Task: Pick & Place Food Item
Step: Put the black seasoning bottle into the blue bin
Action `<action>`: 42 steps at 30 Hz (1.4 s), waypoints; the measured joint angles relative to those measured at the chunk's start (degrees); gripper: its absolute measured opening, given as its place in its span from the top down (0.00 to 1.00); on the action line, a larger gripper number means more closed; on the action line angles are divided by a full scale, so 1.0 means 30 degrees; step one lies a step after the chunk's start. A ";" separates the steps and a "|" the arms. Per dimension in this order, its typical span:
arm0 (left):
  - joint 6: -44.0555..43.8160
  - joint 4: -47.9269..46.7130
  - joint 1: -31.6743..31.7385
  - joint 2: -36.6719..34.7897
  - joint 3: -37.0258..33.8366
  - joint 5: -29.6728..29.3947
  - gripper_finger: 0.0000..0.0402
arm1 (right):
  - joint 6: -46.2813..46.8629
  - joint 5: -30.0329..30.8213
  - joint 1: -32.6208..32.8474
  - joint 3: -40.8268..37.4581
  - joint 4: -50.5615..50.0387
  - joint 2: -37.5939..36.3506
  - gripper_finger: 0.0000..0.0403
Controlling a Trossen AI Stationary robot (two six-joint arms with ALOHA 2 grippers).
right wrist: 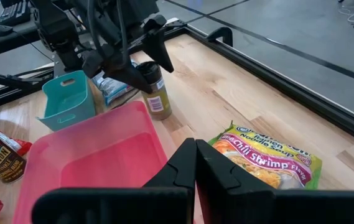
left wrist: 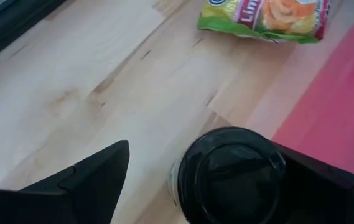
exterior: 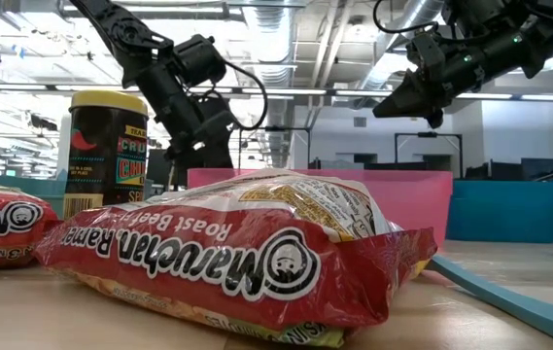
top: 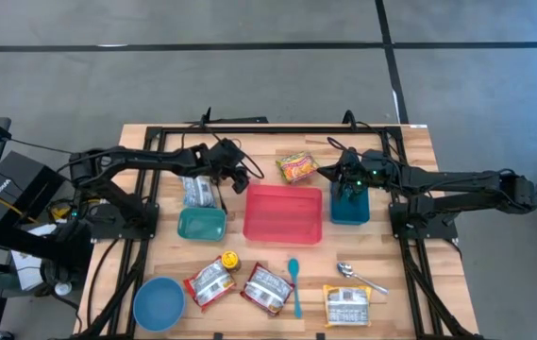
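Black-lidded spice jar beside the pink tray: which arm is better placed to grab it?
Left. The left gripper hangs open right over the black-lidded spice jar, fingers either side of the lid. The right gripper is shut, across the pink plastic tray, above the blue bin.

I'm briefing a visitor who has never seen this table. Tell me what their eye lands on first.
The red bin at the table's centre stands out. Just off its far-left corner the left pincer hangs open over a black-capped spice jar. The right pincer, shut, hovers over the blue bin, with an orange and green noodle pack lying behind the red bin.
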 joint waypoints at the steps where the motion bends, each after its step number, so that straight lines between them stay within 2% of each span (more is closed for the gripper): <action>1: 0.0000 0.0000 -0.0006 0.0038 0.0000 0.0000 0.14 | 0.0000 0.0000 -0.0006 0.0000 -0.0039 0.0000 1.00; 7: -0.0007 0.0086 -0.0043 0.0189 0.0007 0.0811 0.14 | 0.0000 0.0000 0.0001 0.0000 -0.0134 -0.0006 1.00; 16: -0.0007 -0.0045 -0.0043 0.0182 0.0007 0.0899 0.24 | 0.0000 -0.0006 0.0001 0.0000 -0.0134 0.0000 1.00; 26: -0.0007 -0.0321 -0.0043 0.0175 0.0007 0.0894 0.30 | 0.0000 -0.0006 0.0001 0.0000 -0.0134 -0.0006 1.00; 37: -0.0007 -0.0292 -0.0051 0.0160 0.0007 0.0794 0.48 | 0.0045 -0.0007 0.0001 0.0000 -0.0127 0.0000 1.00; 42: -0.0077 -0.0284 -0.0051 0.0160 0.0007 0.0789 0.48 | 0.0044 -0.0007 0.0000 0.0000 -0.0127 -0.0002 1.00</action>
